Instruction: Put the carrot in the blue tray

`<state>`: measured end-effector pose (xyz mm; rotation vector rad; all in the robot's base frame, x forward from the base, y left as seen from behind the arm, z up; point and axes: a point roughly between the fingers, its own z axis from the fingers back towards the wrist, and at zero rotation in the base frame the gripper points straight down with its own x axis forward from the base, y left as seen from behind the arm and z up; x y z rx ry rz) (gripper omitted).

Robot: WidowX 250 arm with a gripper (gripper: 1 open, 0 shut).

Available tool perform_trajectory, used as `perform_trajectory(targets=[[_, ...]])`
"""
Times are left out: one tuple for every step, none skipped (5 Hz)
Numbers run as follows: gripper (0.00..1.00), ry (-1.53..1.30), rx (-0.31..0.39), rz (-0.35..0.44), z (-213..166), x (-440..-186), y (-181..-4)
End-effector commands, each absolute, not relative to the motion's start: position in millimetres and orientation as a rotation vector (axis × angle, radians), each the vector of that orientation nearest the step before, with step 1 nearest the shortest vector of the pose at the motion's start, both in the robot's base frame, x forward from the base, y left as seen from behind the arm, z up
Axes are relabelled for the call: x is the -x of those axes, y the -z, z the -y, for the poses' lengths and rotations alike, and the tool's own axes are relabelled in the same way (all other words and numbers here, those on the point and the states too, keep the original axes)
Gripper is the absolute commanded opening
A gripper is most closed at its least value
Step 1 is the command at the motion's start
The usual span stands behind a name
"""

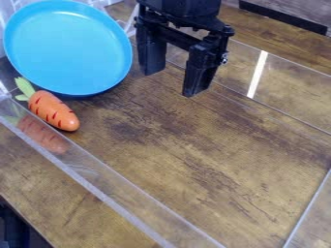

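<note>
From my remote station I saw a dark, worn wooden tabletop (195, 165) filling nearly the whole view, its grain running in streaks. A clear glossy strip (91, 174) crossed it diagonally at the lower left, and bright overhead light glared in a white streak (258, 73) at the right. A darker edge showed beyond the top right corner.

blue tray (65, 46) cut by top edge, arm cropped above

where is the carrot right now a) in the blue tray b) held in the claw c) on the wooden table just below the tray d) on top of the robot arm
c: the carrot lies on the wooden table beside the blue tray's lower rim, away from the open claw.
</note>
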<state>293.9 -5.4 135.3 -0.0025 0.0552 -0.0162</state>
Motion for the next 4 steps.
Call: perform_trajectory(targets=[[1.0,0.062,-0.002,-0.07,3,-292,-129.4],[1.0,0.115,-0.007,-0.084,-1,-291,-123.4],[1.0,0.171,-0.01,-0.099,-7,-288,-117.9],[1.0,0.222,-0.013,-0.111,-14,-286,-113.3]])
